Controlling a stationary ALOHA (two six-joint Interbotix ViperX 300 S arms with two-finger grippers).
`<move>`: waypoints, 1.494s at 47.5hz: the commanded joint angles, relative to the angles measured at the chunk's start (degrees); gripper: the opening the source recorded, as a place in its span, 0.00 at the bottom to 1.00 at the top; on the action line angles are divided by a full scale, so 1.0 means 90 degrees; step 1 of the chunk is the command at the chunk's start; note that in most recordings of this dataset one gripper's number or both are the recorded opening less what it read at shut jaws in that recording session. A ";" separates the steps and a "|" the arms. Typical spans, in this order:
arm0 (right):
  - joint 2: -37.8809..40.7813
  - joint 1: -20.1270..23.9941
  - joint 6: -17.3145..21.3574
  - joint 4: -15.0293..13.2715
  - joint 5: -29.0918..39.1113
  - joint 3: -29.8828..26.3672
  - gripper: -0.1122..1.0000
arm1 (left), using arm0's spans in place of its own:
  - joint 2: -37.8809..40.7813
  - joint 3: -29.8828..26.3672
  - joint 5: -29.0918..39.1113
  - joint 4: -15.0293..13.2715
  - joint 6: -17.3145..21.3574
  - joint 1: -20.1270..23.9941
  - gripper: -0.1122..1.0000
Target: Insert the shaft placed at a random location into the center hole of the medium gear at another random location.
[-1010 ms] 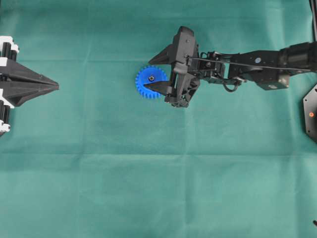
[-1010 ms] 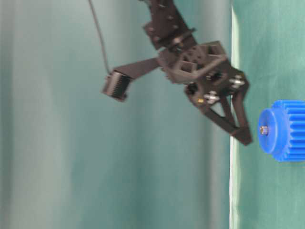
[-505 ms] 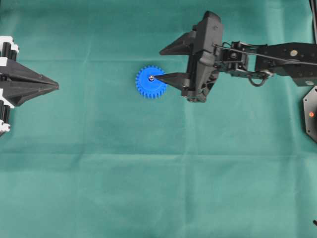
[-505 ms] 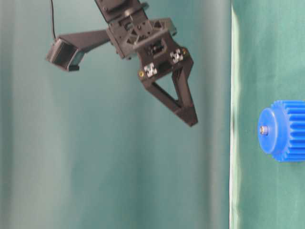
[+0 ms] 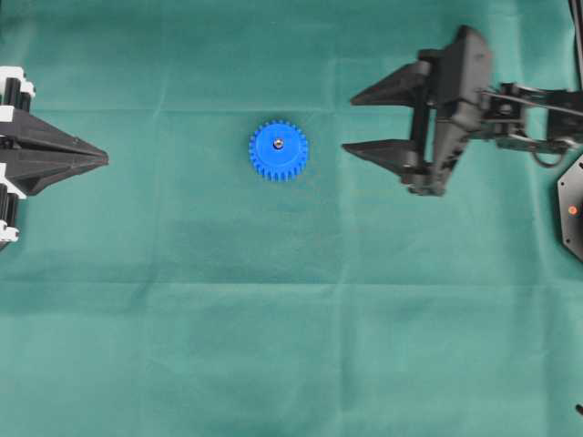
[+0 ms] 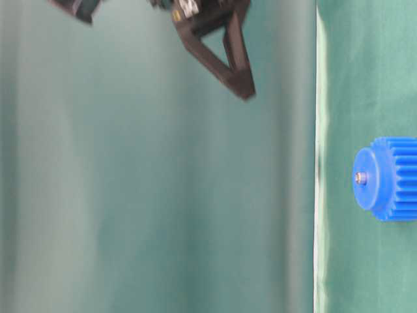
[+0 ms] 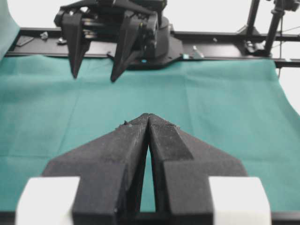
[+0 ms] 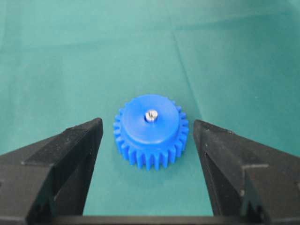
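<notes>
The blue medium gear (image 5: 278, 150) lies flat on the green cloth, also in the table-level view (image 6: 388, 178) and the right wrist view (image 8: 150, 130). The silvery shaft (image 5: 278, 143) stands in its center hole, its tip showing in the table-level view (image 6: 360, 177) and the right wrist view (image 8: 151, 115). My right gripper (image 5: 353, 124) is open and empty, raised and well to the right of the gear; it frames the gear in its wrist view (image 8: 147, 133). My left gripper (image 5: 106, 159) is shut and empty at the far left, its tips together in its wrist view (image 7: 148, 116).
Green cloth (image 5: 291, 319) covers the table. A black fixture (image 5: 572, 206) sits at the right edge. In the left wrist view the right arm's fingers (image 7: 75, 47) hang over the far side of the cloth before a black frame (image 7: 220, 40).
My right gripper, open, has drawn back to the right and risen away from the gear. The shaft stays in the gear's hole. The left arm has not moved.
</notes>
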 commanded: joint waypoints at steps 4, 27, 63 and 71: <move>-0.0762 0.0010 0.0039 0.0010 0.0107 0.0352 0.83 | 0.0029 -0.0117 -0.0029 0.0020 -0.0010 -0.0010 0.10; -0.2236 0.0010 0.0039 0.0010 0.1094 0.0908 0.83 | 0.0029 -0.0117 -0.0029 0.0020 -0.0010 -0.0010 0.10; -0.2197 0.0010 0.0039 0.0010 0.1094 0.0918 0.83 | 0.0039 -0.0098 0.0088 0.0010 0.0000 -0.0010 0.10; -0.2197 0.0010 0.0039 0.0010 0.1094 0.0918 0.83 | 0.0039 -0.0107 0.0088 0.0020 0.0000 -0.0010 0.10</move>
